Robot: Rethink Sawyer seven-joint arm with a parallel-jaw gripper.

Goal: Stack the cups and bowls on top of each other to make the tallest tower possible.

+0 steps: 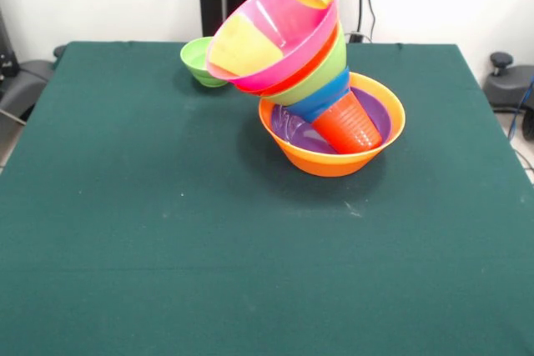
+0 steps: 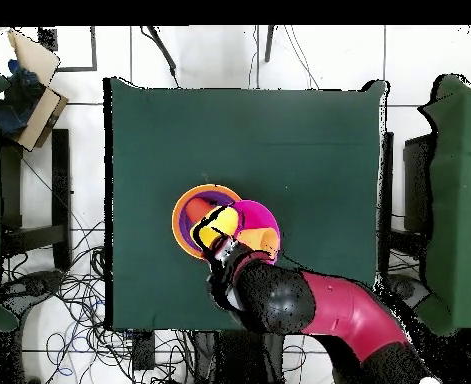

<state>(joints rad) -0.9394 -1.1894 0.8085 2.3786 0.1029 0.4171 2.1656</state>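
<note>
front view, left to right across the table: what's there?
small green bowl → yellow cup lying in the tilted pink bowl → red-orange cup → right rim of the large orange bowl.

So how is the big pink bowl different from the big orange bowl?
The pink bowl sits high on the stack and tips over sideways, while the orange bowl rests flat on the table at the bottom. The pink bowl has a yellow cup lying inside; the orange bowl holds a purple bowl and an upside-down red-orange cup. Both are large, shiny and round.
</note>
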